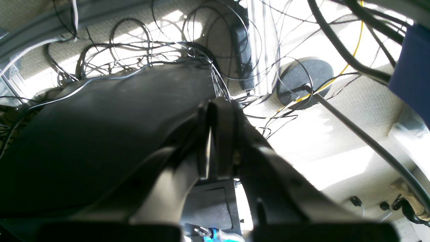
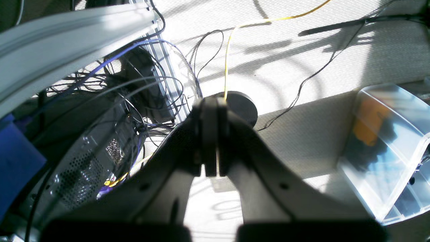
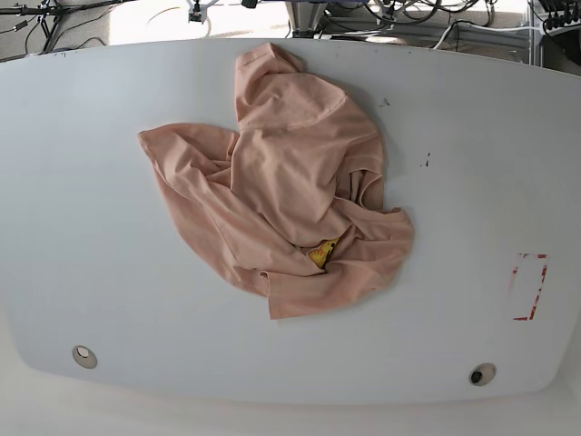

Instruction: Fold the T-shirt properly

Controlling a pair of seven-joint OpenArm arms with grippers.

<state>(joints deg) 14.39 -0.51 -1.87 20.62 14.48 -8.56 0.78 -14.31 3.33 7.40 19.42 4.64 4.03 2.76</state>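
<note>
The salmon-pink T-shirt [image 3: 281,200] lies crumpled in a heap on the white table [image 3: 91,227], a little left of the middle in the base view. A bit of its yellow emblem [image 3: 320,252] peeks out between folds near the lower right of the heap. Neither arm shows in the base view. In the left wrist view my left gripper [image 1: 215,111] is shut with nothing between its fingers, hanging over floor and cables. My right gripper [image 2: 211,104] in the right wrist view is likewise shut and empty, over sunlit carpet. Neither wrist view shows the T-shirt.
A red-outlined rectangle [image 3: 528,286] is marked on the table at the right. Two round fittings [image 3: 83,356] [image 3: 481,373] sit near the front edge. Tangled cables [image 1: 134,53], a round black base [image 1: 304,80] and a clear plastic bin [image 2: 389,148] lie on the floor off the table.
</note>
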